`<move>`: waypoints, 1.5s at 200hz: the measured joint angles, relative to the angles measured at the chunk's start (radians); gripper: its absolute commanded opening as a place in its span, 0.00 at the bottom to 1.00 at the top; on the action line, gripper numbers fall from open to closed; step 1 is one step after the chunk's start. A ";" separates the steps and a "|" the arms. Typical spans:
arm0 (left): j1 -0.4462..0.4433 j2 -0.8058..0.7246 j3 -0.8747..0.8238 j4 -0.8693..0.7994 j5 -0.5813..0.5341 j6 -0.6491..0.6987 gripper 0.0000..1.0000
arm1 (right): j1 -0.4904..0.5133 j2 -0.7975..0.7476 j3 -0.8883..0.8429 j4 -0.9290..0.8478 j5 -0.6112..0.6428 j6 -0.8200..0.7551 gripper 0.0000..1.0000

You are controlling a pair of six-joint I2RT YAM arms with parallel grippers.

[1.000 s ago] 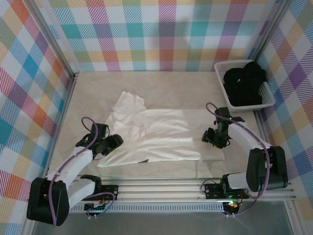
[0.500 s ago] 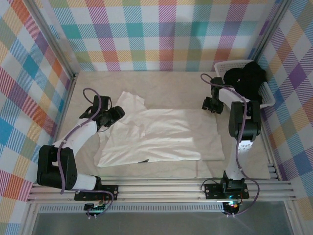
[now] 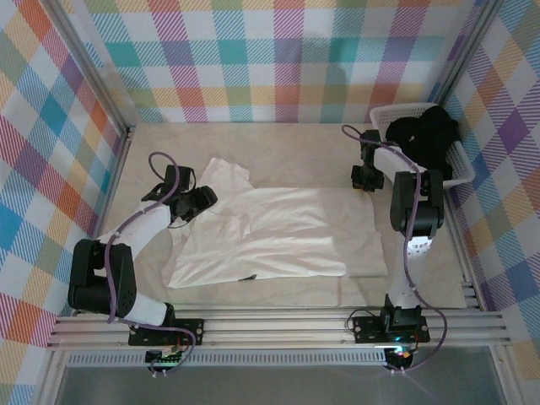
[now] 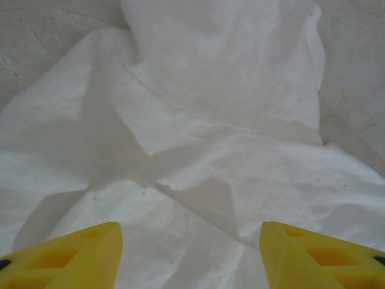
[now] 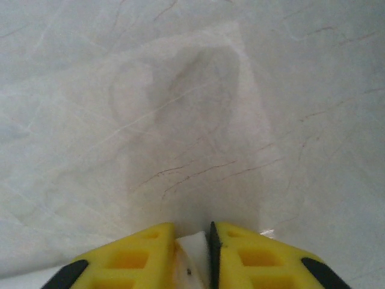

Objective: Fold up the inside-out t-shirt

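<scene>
The inside-out t-shirt (image 3: 278,232) lies spread flat and white across the middle of the table, one sleeve pointing to the far left. My left gripper (image 3: 202,201) hovers over its left part near that sleeve. In the left wrist view it (image 4: 189,235) is open, yellow fingertips (image 4: 78,253) wide apart above creased cloth (image 4: 228,78). My right gripper (image 3: 363,179) sits at the shirt's far right corner. In the right wrist view it (image 5: 192,232) is shut on a small fold of white cloth (image 5: 191,248) just above the marbled tabletop (image 5: 192,108).
A white plastic basket (image 3: 430,182) holding a black garment (image 3: 422,139) stands at the far right, close behind my right arm. Checked walls enclose the table on three sides. A metal rail (image 3: 278,325) runs along the near edge.
The right arm swung from the shirt's near right side out to its far right corner, and its jaws closed on the cloth. The left gripper moved farther away along the shirt's left side.
</scene>
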 measured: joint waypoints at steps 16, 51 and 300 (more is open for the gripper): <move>0.002 0.033 0.035 0.000 0.000 0.002 0.63 | 0.000 0.000 0.003 -0.002 -0.002 -0.003 0.06; 0.034 0.183 0.204 0.001 -0.008 0.039 0.67 | -0.004 0.000 0.006 0.011 -0.014 -0.028 0.00; 0.062 1.175 1.556 -0.597 0.002 0.469 0.10 | -0.006 -0.072 -0.030 0.093 -0.108 -0.076 0.01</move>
